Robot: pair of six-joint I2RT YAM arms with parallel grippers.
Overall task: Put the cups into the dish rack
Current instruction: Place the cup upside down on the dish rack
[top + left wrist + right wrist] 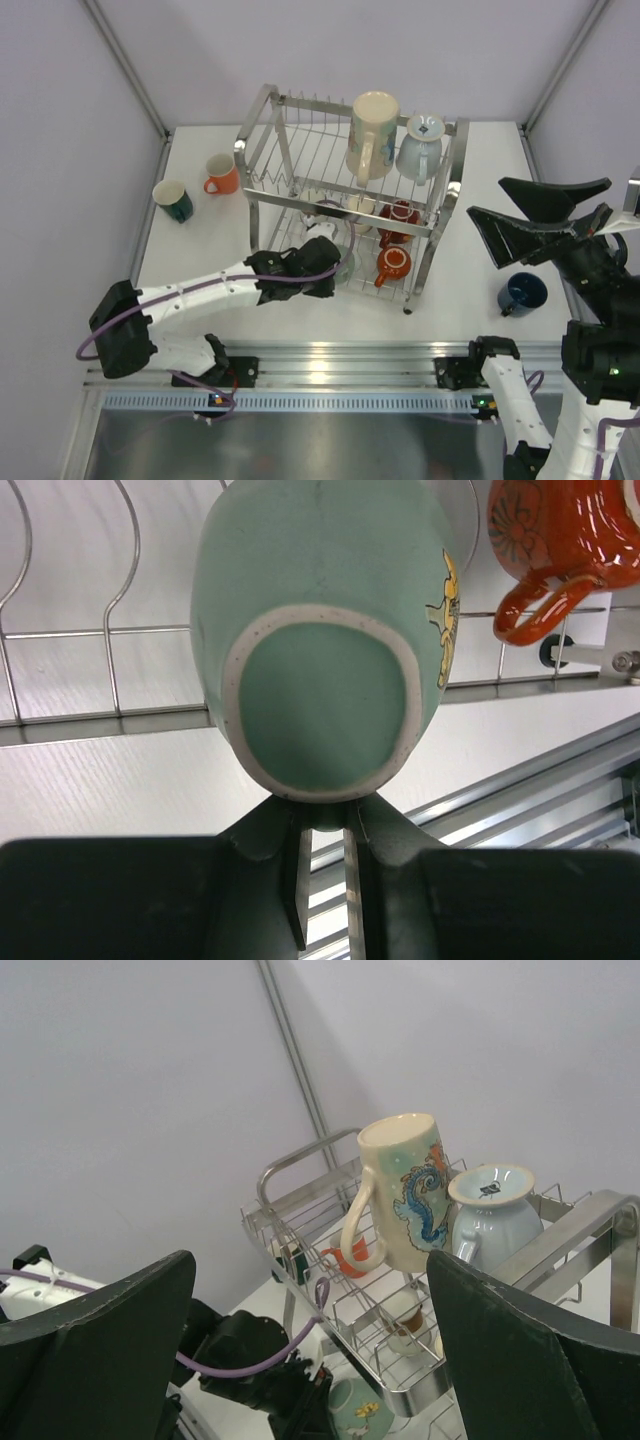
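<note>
A: L tool [322, 825] status?
B: Clenched on mint cup [320, 630]. Cup is held at 12 o'clock of the tool, foot turned to wrist cam, long axis run along the tool toward dish rack [262, 110], lower tier, front-left. Contact w/ wires can't be told.
A: R tool [487, 197]?
B: Released, nothing gripped. Navy cup [522, 293] on bench [460, 300] is seen at its 6 o'clock, nearer to this arm.

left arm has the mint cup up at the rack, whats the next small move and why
Probably ease the left gripper forward and down until the mint cup settles on the dish rack's lower tier, then release. The cup is pinched with its base towards the wrist camera, at the tier's front rail, beside the orange cup.
</note>
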